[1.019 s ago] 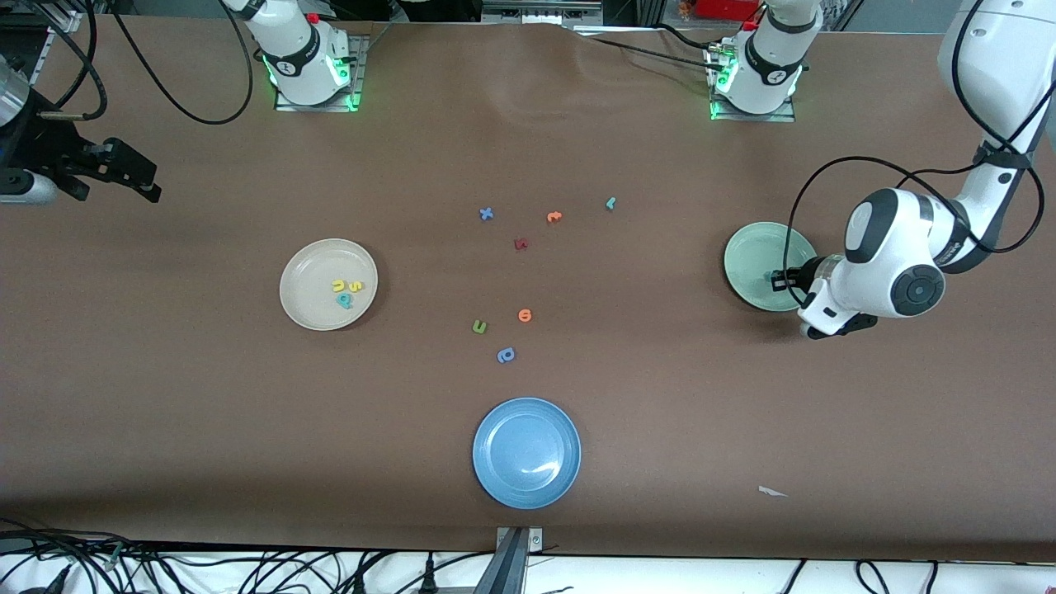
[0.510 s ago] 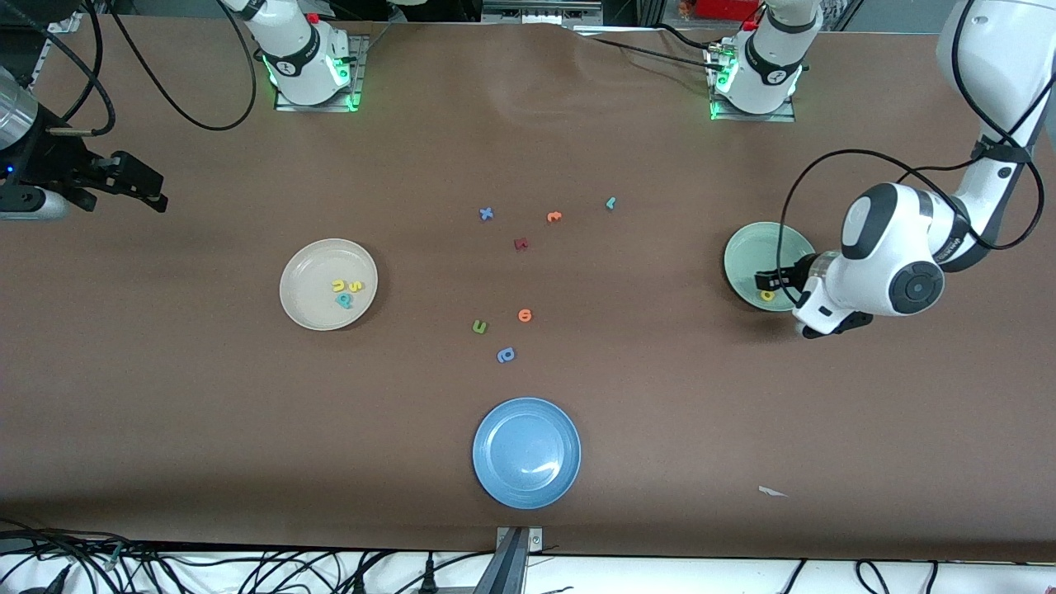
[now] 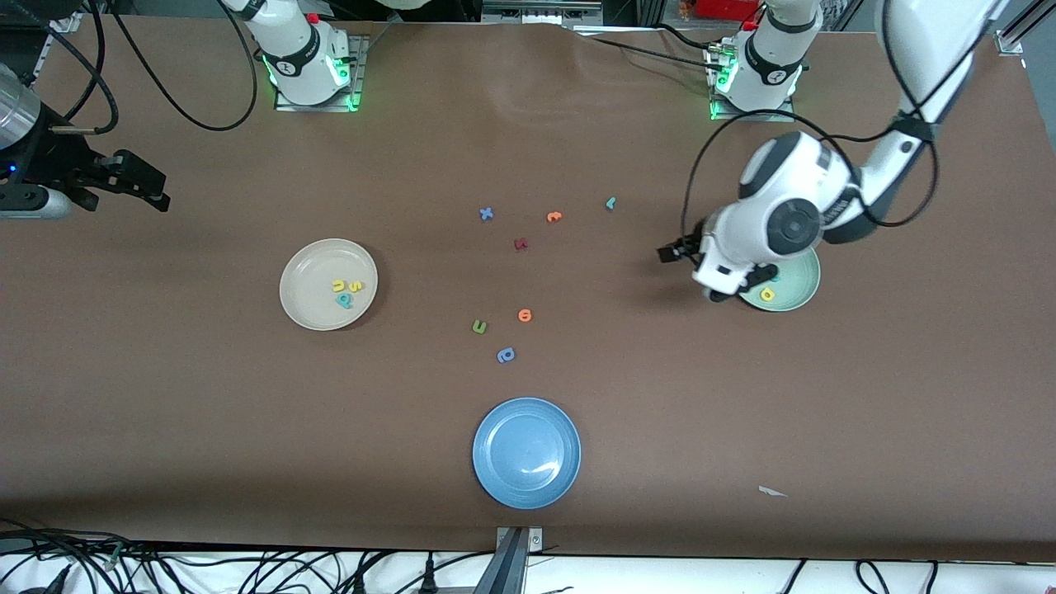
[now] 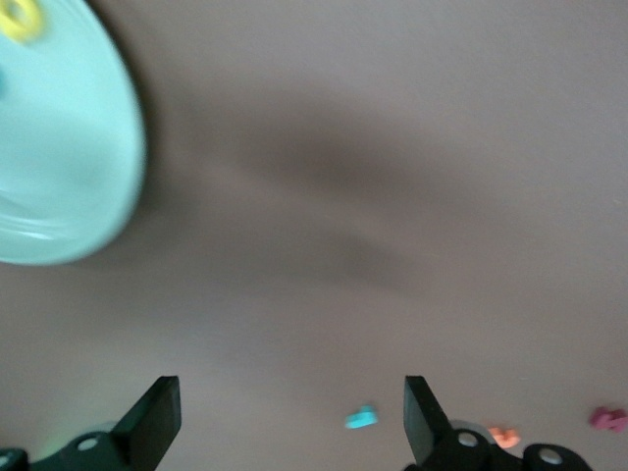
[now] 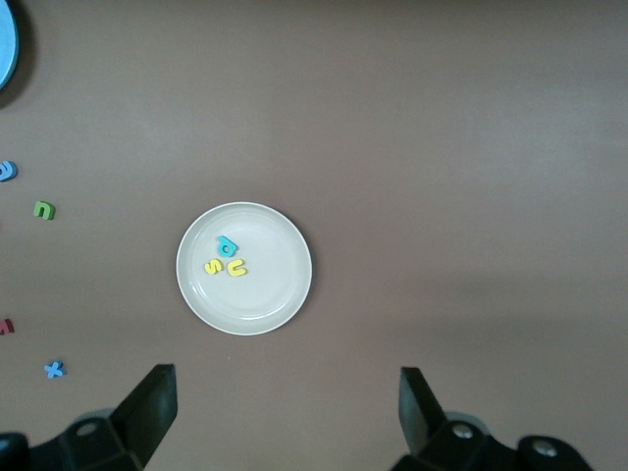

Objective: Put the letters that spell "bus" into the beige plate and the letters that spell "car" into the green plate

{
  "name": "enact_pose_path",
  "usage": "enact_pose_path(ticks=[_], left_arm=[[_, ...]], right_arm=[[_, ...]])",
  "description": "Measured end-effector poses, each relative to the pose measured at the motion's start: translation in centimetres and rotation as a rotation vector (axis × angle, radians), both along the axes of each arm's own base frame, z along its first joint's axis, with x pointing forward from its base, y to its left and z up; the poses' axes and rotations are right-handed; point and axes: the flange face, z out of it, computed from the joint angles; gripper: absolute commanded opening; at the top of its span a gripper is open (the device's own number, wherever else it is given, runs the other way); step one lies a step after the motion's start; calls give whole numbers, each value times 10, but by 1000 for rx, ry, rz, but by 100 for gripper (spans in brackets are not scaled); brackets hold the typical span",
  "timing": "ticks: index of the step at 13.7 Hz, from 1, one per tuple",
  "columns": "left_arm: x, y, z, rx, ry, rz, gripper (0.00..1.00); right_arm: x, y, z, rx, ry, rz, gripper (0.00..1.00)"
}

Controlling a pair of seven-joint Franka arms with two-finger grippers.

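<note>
Since 1 second ago my left tool (image 3: 670, 252) has let the yellow a (image 3: 767, 294) drop into the green plate (image 3: 804, 285) and swung wide open over bare table (image 3: 206, 396), while my right tool (image 5: 285, 417) waits wide open, b, u, s (image 3: 346, 290) in the beige plate (image 3: 301, 309).

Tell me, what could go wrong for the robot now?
1. The teal r is tiny and thin, so the open left gripper might miss it or push it away.
2. The orange letter lies near it, so the gripper could grab that by mistake.
3. The left arm hangs over the green plate and could bump it.
</note>
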Motion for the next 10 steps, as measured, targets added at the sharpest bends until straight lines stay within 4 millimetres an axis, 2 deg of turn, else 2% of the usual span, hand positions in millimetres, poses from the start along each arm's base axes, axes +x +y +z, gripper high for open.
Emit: enact_pose_path(ticks=[3,5,8,10], left_arm=[[-61,-36,-45,-22,-46,55,95],[-100,-55,-64,-5,-32,61,92],[-136,-89,-69,20,-26,52,91],[-150,-99,-71,40,-48,44,91]], right_arm=[[0,2,0,0,0,4,100],[0,2,1,0,-1,4,100],[0,3,1,0,-1,5,100],[0,3,1,0,-1,5,100]])
